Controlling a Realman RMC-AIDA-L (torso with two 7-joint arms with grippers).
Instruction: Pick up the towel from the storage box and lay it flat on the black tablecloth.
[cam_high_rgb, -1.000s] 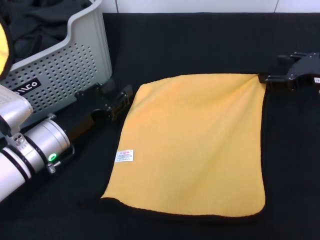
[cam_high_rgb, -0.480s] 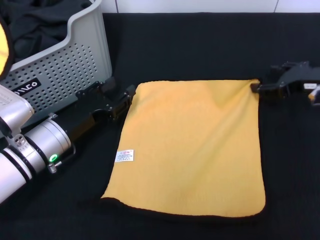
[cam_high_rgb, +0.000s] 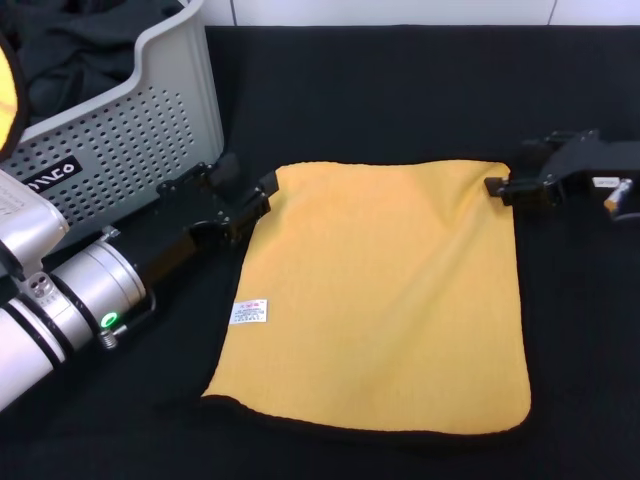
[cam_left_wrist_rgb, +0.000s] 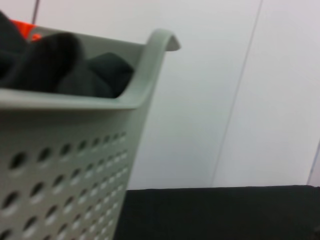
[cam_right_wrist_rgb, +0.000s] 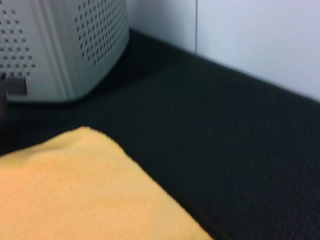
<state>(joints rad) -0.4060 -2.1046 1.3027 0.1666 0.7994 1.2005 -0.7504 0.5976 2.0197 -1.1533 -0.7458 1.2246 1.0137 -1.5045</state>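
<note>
I see the towel (cam_high_rgb: 375, 295) spread yellow-side up on the black tablecloth (cam_high_rgb: 400, 90), storage box (cam_high_rgb: 120, 130) at ten o'clock. Left gripper (cam_high_rgb: 262, 195) and right gripper (cam_high_rgb: 497, 187) sit at its far corners; neither gripping. Soft, light; I'd handle corners.

We see the towel (cam_high_rgb: 380, 295) spread yellow face up on the black tablecloth (cam_high_rgb: 400, 90), a thin dark edge showing along its near side and a small white label near its left edge. Our left gripper (cam_high_rgb: 250, 195) sits at the towel's far left corner, its silver arm reaching in from the lower left. Our right gripper (cam_high_rgb: 500, 187) sits at the far right corner, touching the cloth's edge. Neither gripper is clamped. The storage box (cam_high_rgb: 150, 130), grey and perforated, stands at the far left, with dark cloth (cam_high_rgb: 70, 50) inside.
</note>
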